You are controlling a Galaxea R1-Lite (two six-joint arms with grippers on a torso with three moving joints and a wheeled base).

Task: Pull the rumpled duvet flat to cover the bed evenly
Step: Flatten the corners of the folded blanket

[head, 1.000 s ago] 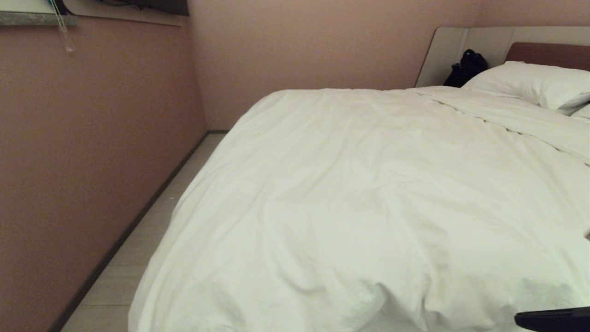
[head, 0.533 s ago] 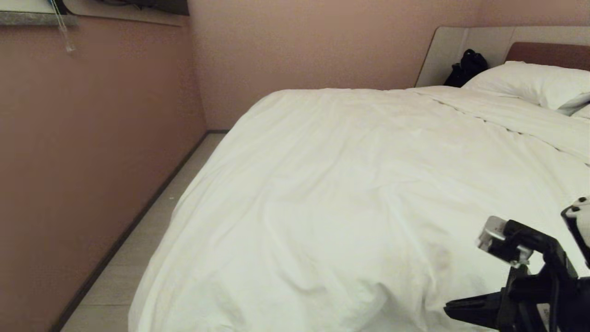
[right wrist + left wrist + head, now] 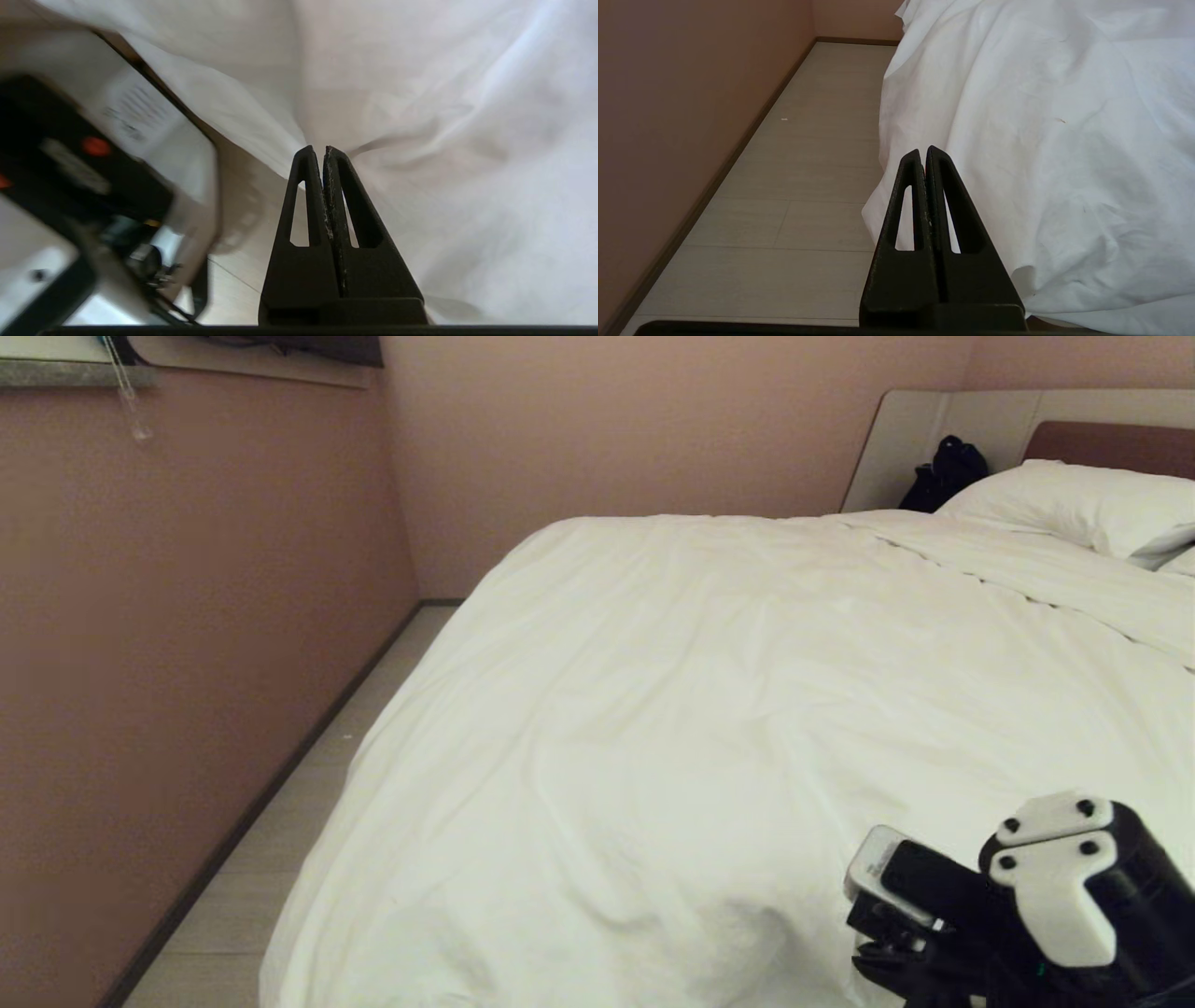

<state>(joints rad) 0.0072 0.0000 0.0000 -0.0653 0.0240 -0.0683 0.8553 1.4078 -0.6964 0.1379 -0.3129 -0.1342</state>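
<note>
The white duvet [image 3: 747,709] lies spread over the bed with soft creases and hangs down over its left side and foot end. The bed's pale grey headboard [image 3: 920,439] shows at the far right. My right arm [image 3: 1055,896] is at the lower right of the head view, over the duvet's near end. In the right wrist view my right gripper [image 3: 323,149] is shut and empty, pointing at the duvet's hanging edge [image 3: 261,126]. My left gripper [image 3: 923,150] is shut and empty, parked low beside the duvet's drooping corner [image 3: 887,205].
A pink wall [image 3: 187,663] runs close along the bed's left side, leaving a narrow strip of pale floor [image 3: 280,859]. White pillows [image 3: 1083,504] and a black bag [image 3: 945,471] sit at the headboard. My own base [image 3: 93,186] fills one side of the right wrist view.
My right arm has swung up into the head view from the lower right corner, then turned and moved left and lower over the duvet's near end. The duvet and the left arm have not moved.
</note>
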